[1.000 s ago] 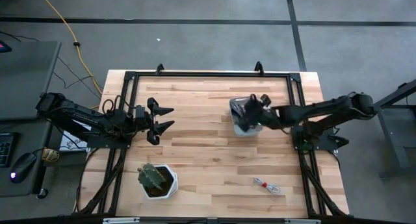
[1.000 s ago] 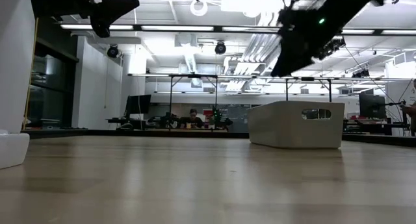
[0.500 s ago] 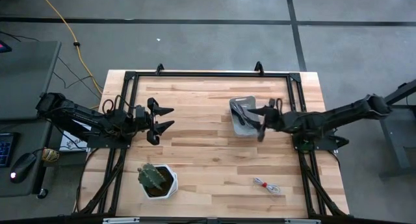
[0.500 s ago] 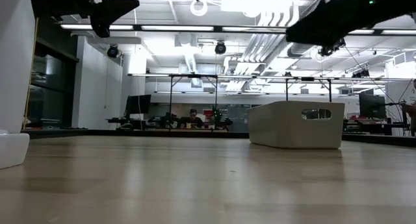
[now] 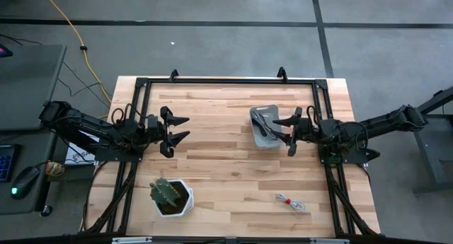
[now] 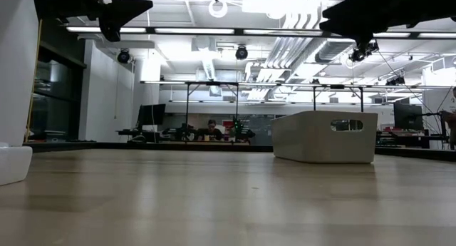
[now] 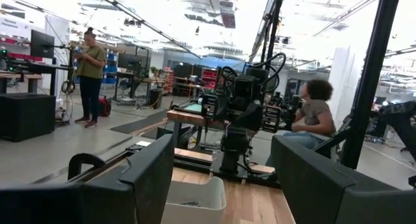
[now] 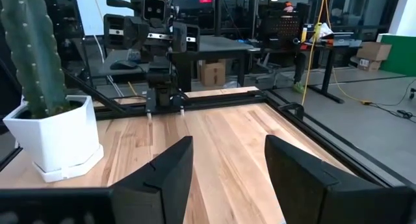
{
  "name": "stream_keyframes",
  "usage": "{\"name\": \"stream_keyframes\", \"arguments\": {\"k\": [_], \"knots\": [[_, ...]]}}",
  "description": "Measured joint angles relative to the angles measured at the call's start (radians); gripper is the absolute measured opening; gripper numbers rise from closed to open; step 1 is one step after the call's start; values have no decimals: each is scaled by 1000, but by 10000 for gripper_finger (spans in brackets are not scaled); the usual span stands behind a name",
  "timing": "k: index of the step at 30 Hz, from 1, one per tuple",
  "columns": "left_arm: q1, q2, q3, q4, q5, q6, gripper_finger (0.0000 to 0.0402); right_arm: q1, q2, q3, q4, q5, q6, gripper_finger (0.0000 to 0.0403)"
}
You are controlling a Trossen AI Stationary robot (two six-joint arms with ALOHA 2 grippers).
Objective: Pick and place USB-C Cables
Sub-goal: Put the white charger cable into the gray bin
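A pale tray stands right of the table's middle, with dark cable bundles lying in it; I cannot tell their colours apart. A whitish-and-red cable lies flat on the wood near the near right corner. My right gripper hovers open and level just right of the tray, pointing toward the table's left, holding nothing. My left gripper waits open above the table's left part, pointing right. In the low view the tray sits on the wood while the right gripper is high above it.
A white pot with a cactus stands near the near left edge; it also shows in the right wrist view. A black frame rims the table. Bare wood lies between the two grippers. People stand and sit in the room beyond.
My right gripper has drawn back from above the tray toward the table's right edge and risen, tipping from a downward slant to level. The tray and the cables have stayed put.
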Motion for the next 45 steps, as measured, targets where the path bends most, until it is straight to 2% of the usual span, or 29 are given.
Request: {"name": "stream_keyframes", "arguments": {"k": [21,24,29,33,36,39,45], "knots": [[0,0,0,0,0,0,239,0,0,0,13,-58,6,181],[0,0,0,0,0,0,239,0,0,0,62,-127,-20,181],[0,0,0,0,0,0,239,0,0,0,228,-359,-51,181],[0,0,0,0,0,0,239,0,0,1,254,-472,10,181],[0,0,0,0,0,0,239,6,0,32,152,-485,75,181],[0,0,0,0,0,0,239,35,3,94,-37,-460,138,181],[0,0,0,0,-13,0,239,187,83,232,-291,-399,227,181]]}}
